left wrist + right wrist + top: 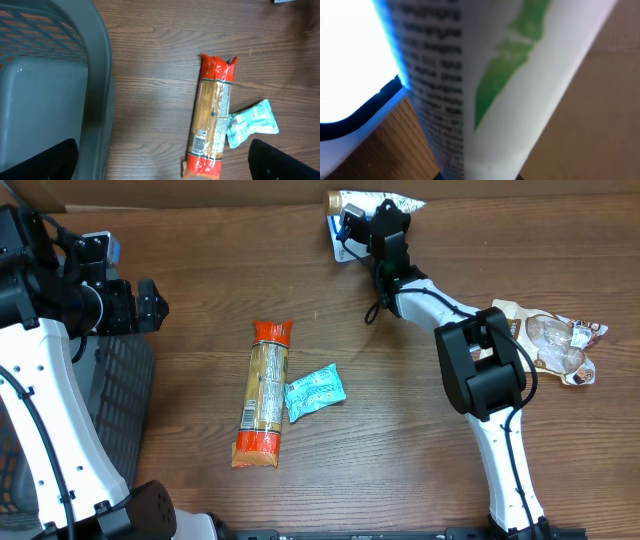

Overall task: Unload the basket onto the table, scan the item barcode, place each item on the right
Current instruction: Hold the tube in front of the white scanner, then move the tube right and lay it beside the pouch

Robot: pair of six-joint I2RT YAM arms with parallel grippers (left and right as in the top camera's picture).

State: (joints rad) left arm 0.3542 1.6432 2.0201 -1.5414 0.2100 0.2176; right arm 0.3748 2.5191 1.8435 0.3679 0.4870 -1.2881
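Observation:
My right gripper [372, 228] is at the table's far edge, shut on a white packet with green print and small black text [520, 75]. In the overhead view the packet [385, 200] sticks out past the gripper, beside a white, blue-edged scanner [338, 232]. In the right wrist view the packet fills the middle and the scanner [350, 65] glows bright at the left. Only the dark tips of my right gripper [479, 176] show at the bottom edge. My left gripper [150, 305] hangs open over the left side, its fingers wide apart [162, 167] and holding nothing.
A long orange-ended pasta pack [265, 392] [212, 117] lies mid-table with a teal packet [315, 392] [252, 122] touching its right side. A grey basket [120, 400] [97, 75] stands at the left. A clear snack bag [555, 340] lies at the right.

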